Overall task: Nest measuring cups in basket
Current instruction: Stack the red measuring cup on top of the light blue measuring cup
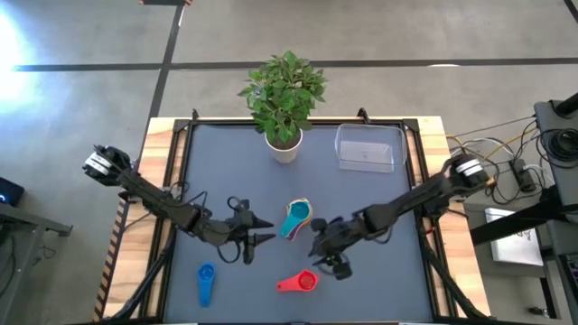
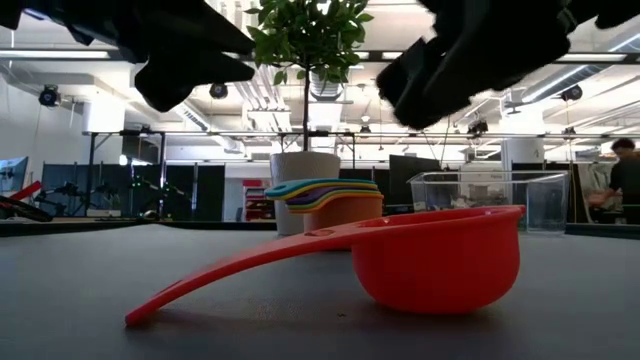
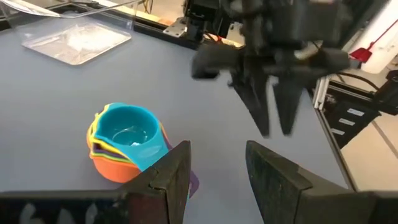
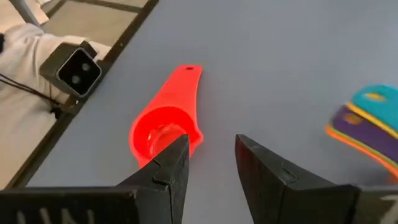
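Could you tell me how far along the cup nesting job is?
Several cups sit nested in a stack mid-table, light blue on top. The right hand, open, hovers by the red cup. The left hand waits open. The dark blue cup lies apart; the basket holds no cups.

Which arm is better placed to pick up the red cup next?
Right. The right gripper, open, hovers nearest the red cup; the left gripper sits farther off, beside the nested stack.
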Controlling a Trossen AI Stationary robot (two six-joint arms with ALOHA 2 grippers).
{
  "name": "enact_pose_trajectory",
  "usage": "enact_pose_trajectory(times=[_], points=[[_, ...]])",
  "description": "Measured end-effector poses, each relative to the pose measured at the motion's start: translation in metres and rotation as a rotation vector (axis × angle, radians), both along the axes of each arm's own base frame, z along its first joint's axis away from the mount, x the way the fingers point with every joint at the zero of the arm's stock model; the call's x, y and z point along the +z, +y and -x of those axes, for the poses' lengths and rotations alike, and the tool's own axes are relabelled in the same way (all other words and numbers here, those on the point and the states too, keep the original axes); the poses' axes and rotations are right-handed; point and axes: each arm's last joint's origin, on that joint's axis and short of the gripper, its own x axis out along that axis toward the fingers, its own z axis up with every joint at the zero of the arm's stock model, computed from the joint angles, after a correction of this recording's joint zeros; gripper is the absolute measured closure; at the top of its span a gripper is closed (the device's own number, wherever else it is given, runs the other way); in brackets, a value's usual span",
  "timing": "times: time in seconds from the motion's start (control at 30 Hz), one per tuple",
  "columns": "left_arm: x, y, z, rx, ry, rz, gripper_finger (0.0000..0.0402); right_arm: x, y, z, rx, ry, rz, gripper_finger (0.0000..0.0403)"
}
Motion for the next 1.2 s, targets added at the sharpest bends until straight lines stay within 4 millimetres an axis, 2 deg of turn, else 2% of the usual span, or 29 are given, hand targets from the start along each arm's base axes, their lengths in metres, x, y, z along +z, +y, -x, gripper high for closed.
enact_pose_trajectory(times=[0.2, 0.4, 0.87, 1.03, 1.2], points=[[-0.001, -0.002, 0.001, -0.007, 0.001, 0.002, 0.0265, -0.027, 0.01, -0.02, -0.041, 0.139, -0.008, 0.0284], [-0.001, -0.004, 0.002, -0.016, 0.001, 0.0, 0.0265, -0.042, 0.018, -0.033, 0.014, 0.233, -0.077, 0.0284], [0.001, -0.004, 0.001, -0.014, -0.008, 0.013, 0.0265, -0.045, 0.02, -0.033, 0.028, 0.256, -0.109, 0.0284], [0.006, -0.006, -0.001, -0.018, -0.027, 0.019, 0.0265, -0.055, 0.021, -0.035, 0.032, 0.268, -0.098, 0.0286], [0.006, -0.007, -0.001, -0.02, -0.029, 0.023, 0.0265, -0.06, 0.02, -0.035, 0.04, 0.273, -0.078, 0.0324]])
